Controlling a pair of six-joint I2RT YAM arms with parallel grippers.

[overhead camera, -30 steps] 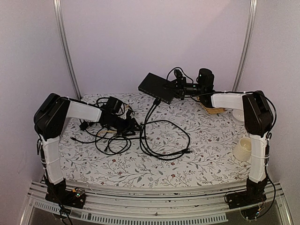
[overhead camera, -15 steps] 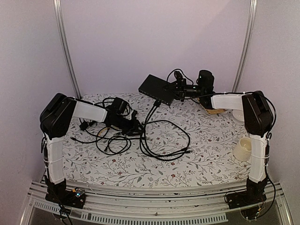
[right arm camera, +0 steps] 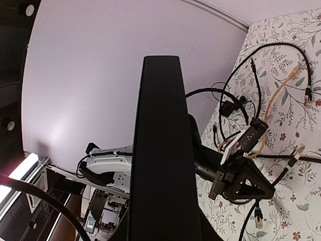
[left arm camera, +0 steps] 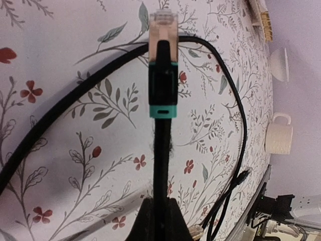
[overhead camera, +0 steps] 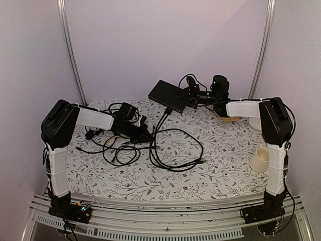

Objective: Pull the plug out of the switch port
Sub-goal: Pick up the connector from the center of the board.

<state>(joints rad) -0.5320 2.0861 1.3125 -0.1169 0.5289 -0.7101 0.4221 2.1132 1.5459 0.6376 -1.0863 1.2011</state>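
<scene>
The switch (overhead camera: 163,93), a flat black box, is held up off the table at the back with my right gripper (overhead camera: 188,95) shut on its right end. In the right wrist view the switch (right arm camera: 159,150) fills the middle, edge-on, and hides the fingers. A black plug (overhead camera: 168,108) sits in a port on its front edge, and its cable (overhead camera: 159,128) hangs down to the cloth. My left gripper (overhead camera: 146,134) is shut on a black cable (left arm camera: 162,165). That cable ends in a loose teal-booted clear plug (left arm camera: 163,60) over the cloth.
A tangle of black cables (overhead camera: 113,143) lies left of centre, and a wide loop (overhead camera: 178,150) lies in the middle. At the right stand a cream mug (overhead camera: 260,159), a white bowl (overhead camera: 255,123) and a wooden piece (overhead camera: 230,119). A yellow cable (right arm camera: 277,93) lies near my left gripper.
My left gripper has closed on the black cable and shifted slightly right. The right arm and the switch have not moved.
</scene>
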